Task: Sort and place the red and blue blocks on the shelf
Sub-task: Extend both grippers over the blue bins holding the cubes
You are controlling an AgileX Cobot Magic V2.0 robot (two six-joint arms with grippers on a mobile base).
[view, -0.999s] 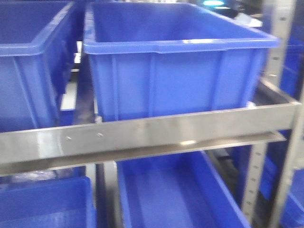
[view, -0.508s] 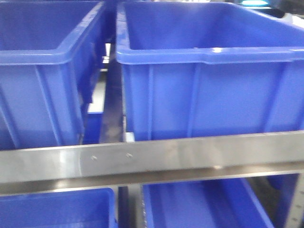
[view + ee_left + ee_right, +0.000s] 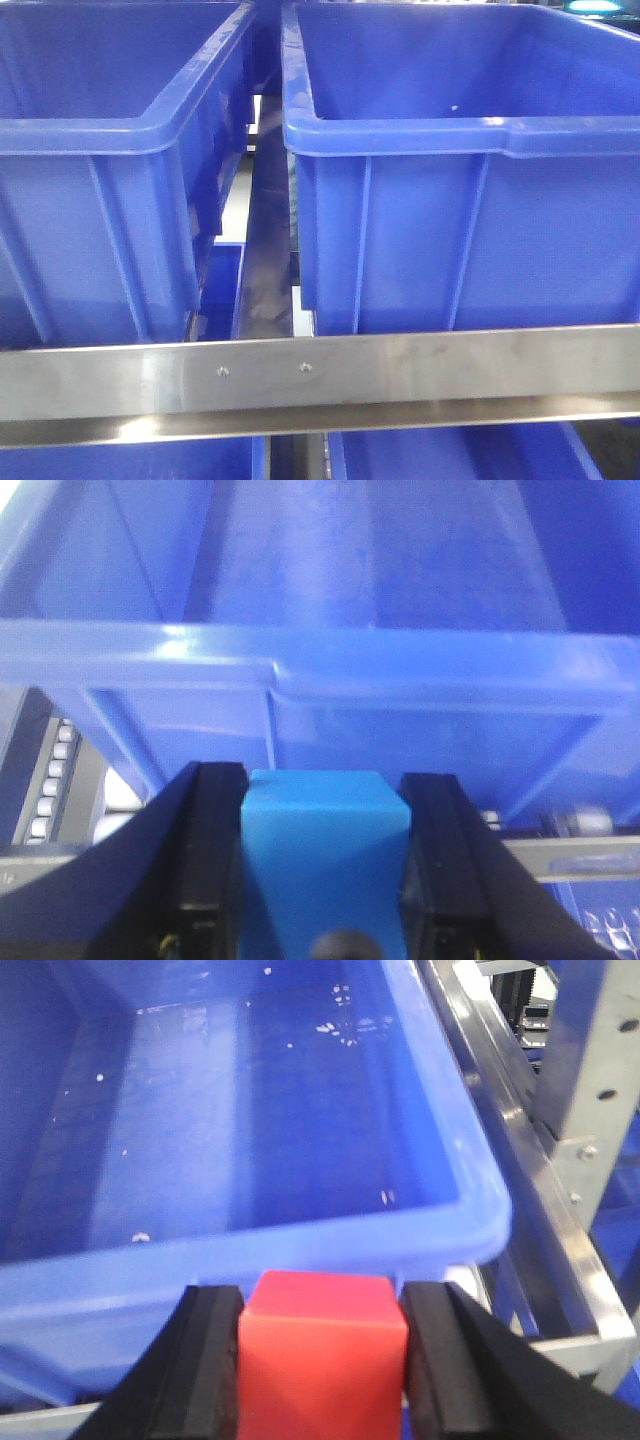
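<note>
Left claw (image 3: 325,780): black fingers pinching the blue block (image 3: 325,850), just short of the rim of a blue bin (image 3: 320,670).
Right claw (image 3: 322,1305): clamped on the red block (image 3: 322,1360), just before the near rim of a second bin (image 3: 300,1235).
Rollers (image 3: 50,780): white, low at left.
Shelf rail (image 3: 400,375): steel, crossing the front view.
Behind rail: left tub (image 3: 100,135) and right tub (image 3: 450,135) side by side, narrow gap between.
</note>
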